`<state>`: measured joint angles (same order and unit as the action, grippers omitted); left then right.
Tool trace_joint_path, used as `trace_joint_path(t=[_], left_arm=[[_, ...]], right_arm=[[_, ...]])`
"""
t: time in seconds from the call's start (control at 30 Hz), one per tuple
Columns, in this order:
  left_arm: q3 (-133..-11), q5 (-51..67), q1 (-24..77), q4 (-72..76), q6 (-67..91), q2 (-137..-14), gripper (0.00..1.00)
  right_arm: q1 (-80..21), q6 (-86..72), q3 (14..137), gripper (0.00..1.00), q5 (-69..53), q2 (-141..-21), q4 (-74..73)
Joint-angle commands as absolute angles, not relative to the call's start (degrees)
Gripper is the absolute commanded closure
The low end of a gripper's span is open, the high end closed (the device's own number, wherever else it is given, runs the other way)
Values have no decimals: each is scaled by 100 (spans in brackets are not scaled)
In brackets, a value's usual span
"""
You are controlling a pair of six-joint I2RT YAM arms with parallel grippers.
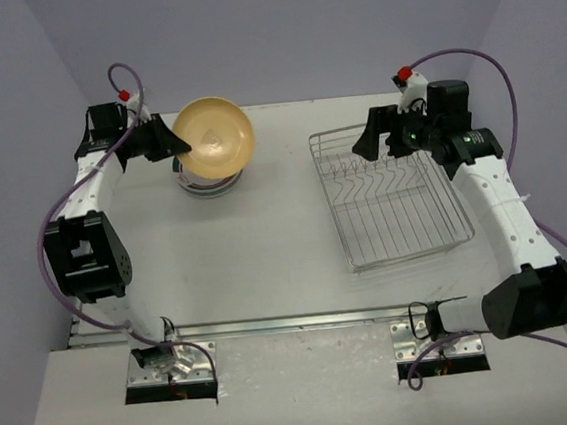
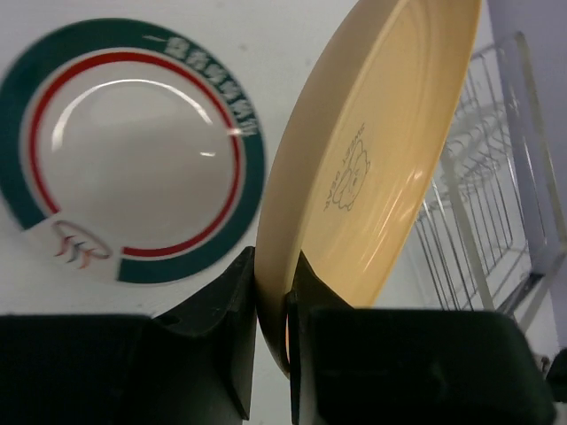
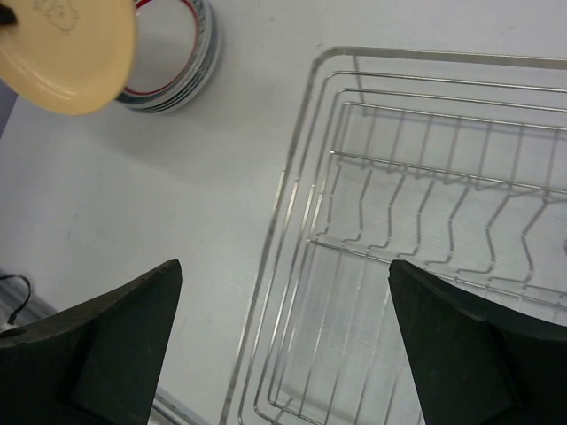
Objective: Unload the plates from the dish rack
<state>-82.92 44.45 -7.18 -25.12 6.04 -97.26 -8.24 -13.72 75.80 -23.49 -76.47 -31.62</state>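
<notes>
My left gripper [image 2: 273,266] is shut on the rim of a tan-yellow plate [image 2: 372,150], which it holds tilted on edge. In the top view this plate [image 1: 214,137] hangs just above a stack of white plates [image 1: 209,185] with green and red rim rings at the table's far left. The top plate of the stack [image 2: 133,150] lies flat beside my left fingers. The silver wire dish rack [image 1: 393,197] stands on the right, and only bare wires show in it. My right gripper [image 3: 285,266] is open above the rack's far left corner [image 3: 328,106], with nothing between its fingers.
Lavender walls close in the table on the left, back and right. A metal rail [image 1: 294,322] runs along the near edge by the arm bases. The rack's raised wire sides [image 3: 292,221] stand well below my right fingers.
</notes>
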Motion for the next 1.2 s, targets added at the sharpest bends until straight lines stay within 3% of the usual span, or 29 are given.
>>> trace_joint_path(t=[0.0,0.3,0.43,0.57,0.8,1.03,1.17], left_arm=[[-9107,4098,-1203,-2534,1040,-10523,100],[-9536,3378,-1239,-2731,792,-11466,94],[-9446,3053,-1257,-2856,686,-11465,58],[-9378,2700,-1266,-2900,557,-11112,1],[-9379,2353,-1252,-3035,-43,-9773,0],[-8183,2162,-1151,-3005,-949,-8124,0],[-6912,1944,-1160,-2687,-1116,-6966,0]], right_arm=[[-422,-1268,7379,1,-1971,-7248,-3021],[-421,-1029,7154,1,-1838,-6935,-3023],[-413,-1009,7205,1,-1837,-6993,-3089],[-413,-1037,7280,1,-1733,-7049,-3103],[-413,-892,7225,1,-823,-6896,-2967],[-327,-636,6645,1,-83,-6601,-2723],[-264,-559,6073,1,181,-6316,-2570]])
